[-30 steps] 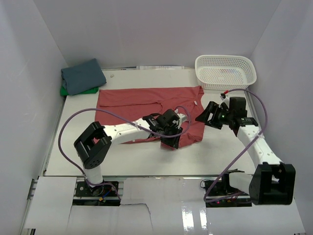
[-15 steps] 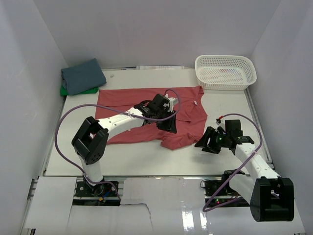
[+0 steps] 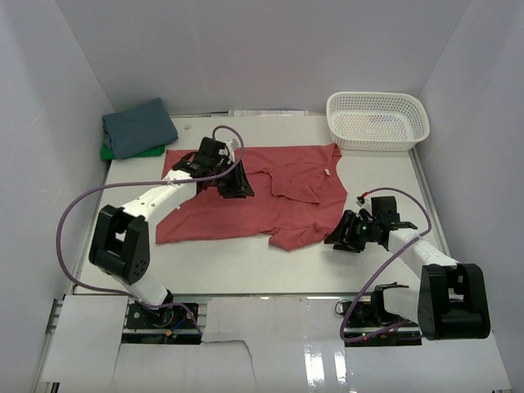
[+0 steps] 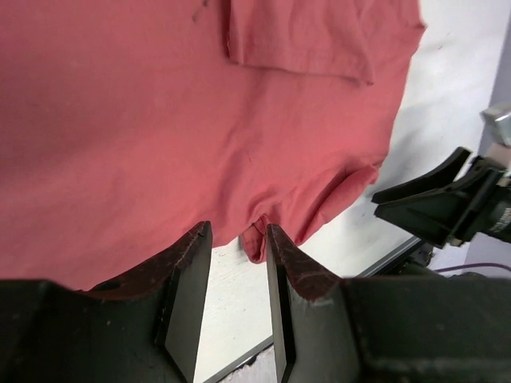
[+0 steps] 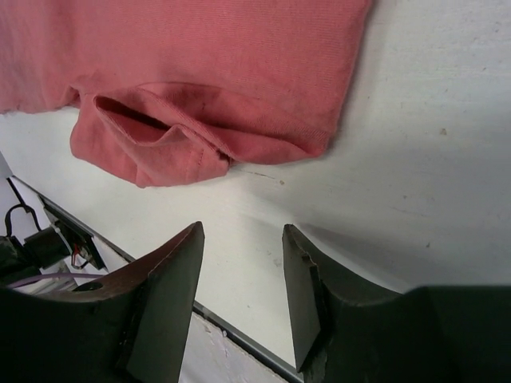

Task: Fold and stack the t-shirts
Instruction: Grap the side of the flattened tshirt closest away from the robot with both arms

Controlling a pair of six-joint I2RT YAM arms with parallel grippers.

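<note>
The coral-red t-shirt (image 3: 262, 201) lies spread flat on the table, its small white neck label (image 3: 327, 172) toward the right. My left gripper (image 3: 237, 187) hovers open over the shirt's upper left part; in the left wrist view the cloth (image 4: 200, 104) lies below the left gripper (image 4: 237, 239), which holds nothing. My right gripper (image 3: 336, 239) sits low on the table beside the shirt's rumpled near-right sleeve (image 5: 152, 148). The right gripper (image 5: 242, 239) stands open over bare table. The slate-blue t-shirt (image 3: 139, 127) lies folded at the back left on the green one (image 3: 109, 153).
A white mesh basket (image 3: 378, 121) stands at the back right. White walls close in the left, back and right sides. The table's front edge (image 5: 231, 331) runs just past the right fingers. Purple cables loop from both arms.
My left arm swung from the shirt's near middle edge up to its upper left. My right arm dropped toward the front, beside the sleeve, and its jaws narrowed.
</note>
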